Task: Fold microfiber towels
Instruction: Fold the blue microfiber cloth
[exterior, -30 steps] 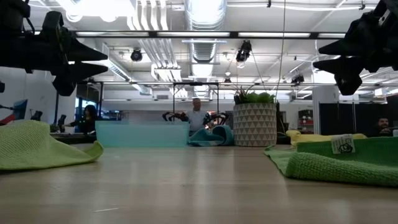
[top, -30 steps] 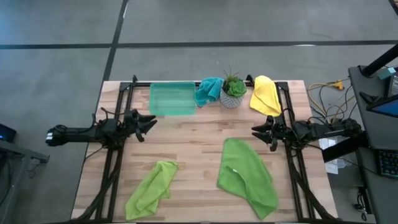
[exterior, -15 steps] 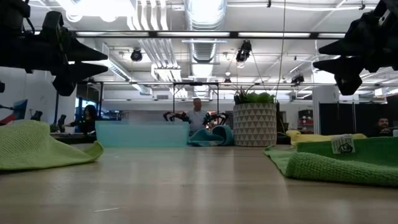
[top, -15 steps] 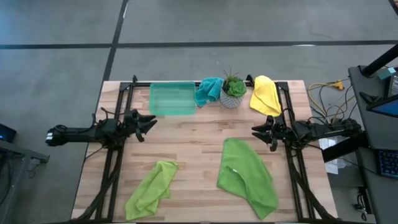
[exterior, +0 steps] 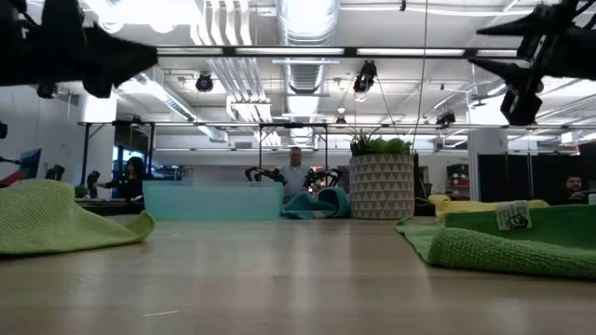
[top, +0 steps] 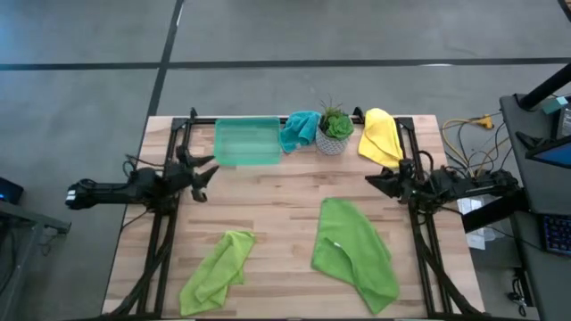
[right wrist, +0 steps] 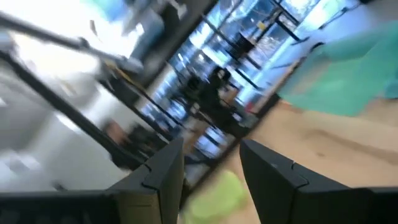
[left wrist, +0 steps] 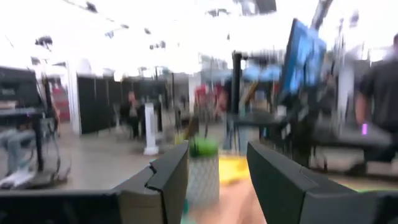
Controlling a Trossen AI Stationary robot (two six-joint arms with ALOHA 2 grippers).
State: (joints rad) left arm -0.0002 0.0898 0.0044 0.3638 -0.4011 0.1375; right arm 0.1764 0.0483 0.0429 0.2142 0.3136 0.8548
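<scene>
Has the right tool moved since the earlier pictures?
Yes. In the high view the right tool has drawn back toward the table's right edge and closer to the yellow towel; its jaws are open and empty.

Left gripper (top: pixel 207 169) and right gripper (top: pixel 373 181) hang raised, jaws parted, nothing between them, facing each other.

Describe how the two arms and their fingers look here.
Both arms are slim, dark and jointed, with thin cables along them. The left gripper and right gripper each have two dark, flat, angular fingers. No markings are visible.
</scene>
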